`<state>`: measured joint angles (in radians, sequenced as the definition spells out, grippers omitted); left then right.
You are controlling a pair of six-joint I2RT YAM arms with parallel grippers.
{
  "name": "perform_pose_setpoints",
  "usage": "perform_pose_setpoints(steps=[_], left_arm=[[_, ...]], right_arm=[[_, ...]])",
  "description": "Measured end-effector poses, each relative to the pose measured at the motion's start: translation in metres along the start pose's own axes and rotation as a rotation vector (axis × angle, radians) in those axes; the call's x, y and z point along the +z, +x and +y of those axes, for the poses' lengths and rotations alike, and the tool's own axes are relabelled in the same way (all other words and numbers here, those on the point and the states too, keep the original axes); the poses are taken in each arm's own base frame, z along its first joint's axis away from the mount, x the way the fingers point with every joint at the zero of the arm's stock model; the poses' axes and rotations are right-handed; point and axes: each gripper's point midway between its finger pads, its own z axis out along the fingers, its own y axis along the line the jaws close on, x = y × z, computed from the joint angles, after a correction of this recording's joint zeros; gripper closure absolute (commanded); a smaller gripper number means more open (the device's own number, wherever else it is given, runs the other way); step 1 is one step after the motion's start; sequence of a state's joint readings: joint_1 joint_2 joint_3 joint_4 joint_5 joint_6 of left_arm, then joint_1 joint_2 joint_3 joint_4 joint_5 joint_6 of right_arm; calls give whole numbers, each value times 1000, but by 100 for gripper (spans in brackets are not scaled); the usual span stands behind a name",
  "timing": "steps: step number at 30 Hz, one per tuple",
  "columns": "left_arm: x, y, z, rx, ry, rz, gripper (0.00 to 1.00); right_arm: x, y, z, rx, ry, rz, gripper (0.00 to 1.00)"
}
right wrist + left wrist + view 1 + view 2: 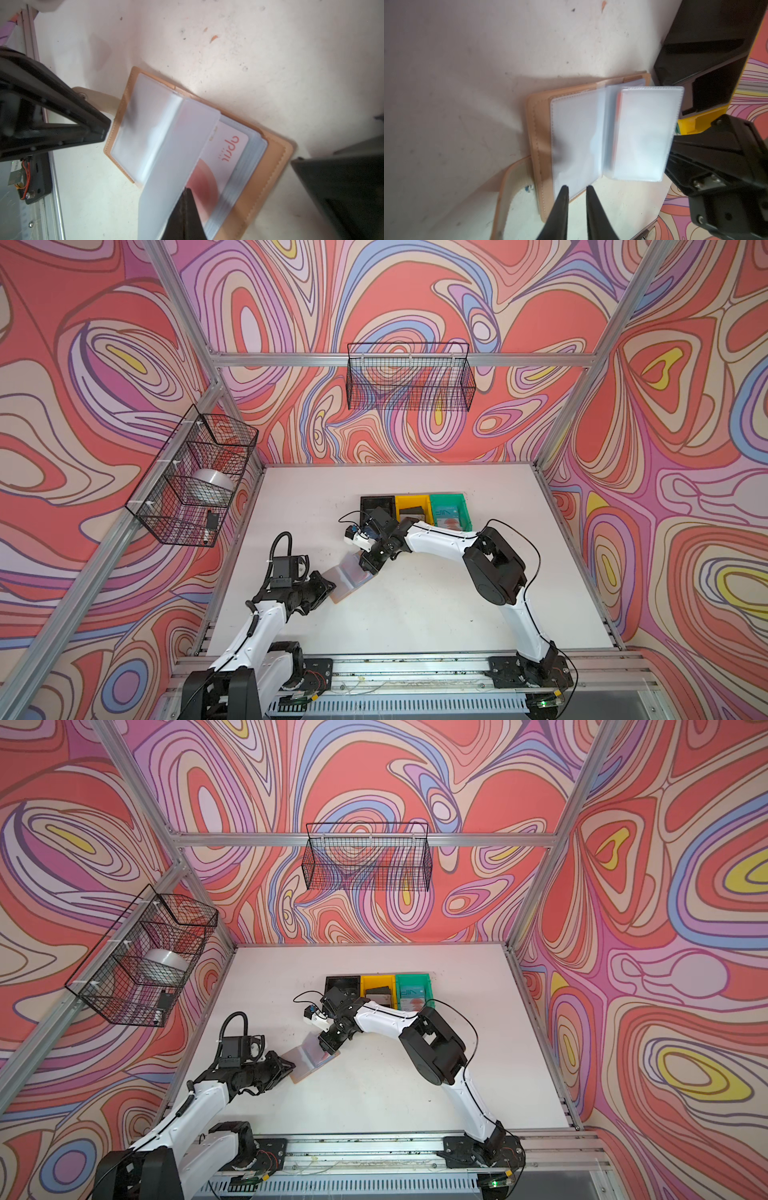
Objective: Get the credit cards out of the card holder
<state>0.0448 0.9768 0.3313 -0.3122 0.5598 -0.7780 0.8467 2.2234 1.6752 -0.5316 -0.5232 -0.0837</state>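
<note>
**Top views.** The card holder (345, 580) lies open on the white table (415, 614), left of centre, between the two arms. The left gripper (330, 588) meets its near edge and the right gripper (368, 570) its far side. Behind them is a row of bins. A blue card (445, 512) lies in the green bin (466, 512).

**Left wrist.** The left gripper (577, 190) shows a narrow gap between its tips, which sit over the edge of the holder's tan cover. I cannot tell whether they press on it. One clear sleeve page (643, 133) stands raised.

**Right wrist.** The right gripper (187, 191) is closed, pinching the edge of the raised page. Beneath it, a pale card (226, 151) with a red circle sits in the next sleeve. The snap strap (99, 99) curls up off the table.
</note>
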Motion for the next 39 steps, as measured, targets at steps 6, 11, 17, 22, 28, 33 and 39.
perform_pose_setpoints(steps=[6, 11, 17, 22, 28, 33, 39], left_arm=[[-12, -4, -12, 17, 32, -42, 80], [-32, -11, -32, 41, 75, -104, 80], [-38, -11, -37, 14, 101, -120, 80], [-39, -9, -40, -20, 125, -113, 80], [-43, -10, -44, -22, 144, -128, 81], [-36, -11, -42, -41, 154, -118, 80], [-7, -4, -19, -111, 125, -52, 79]], right_arm=[[3, -10, 40, 4, -172, -33, 100], [2, -24, 64, 14, -290, -79, 100], [11, -18, 59, 50, -298, -63, 100], [20, -7, 54, 85, -296, -26, 100], [26, -1, 51, 119, -295, -9, 100], [28, 4, 46, 131, -265, 2, 100], [24, 9, 20, 142, -126, 19, 100]])
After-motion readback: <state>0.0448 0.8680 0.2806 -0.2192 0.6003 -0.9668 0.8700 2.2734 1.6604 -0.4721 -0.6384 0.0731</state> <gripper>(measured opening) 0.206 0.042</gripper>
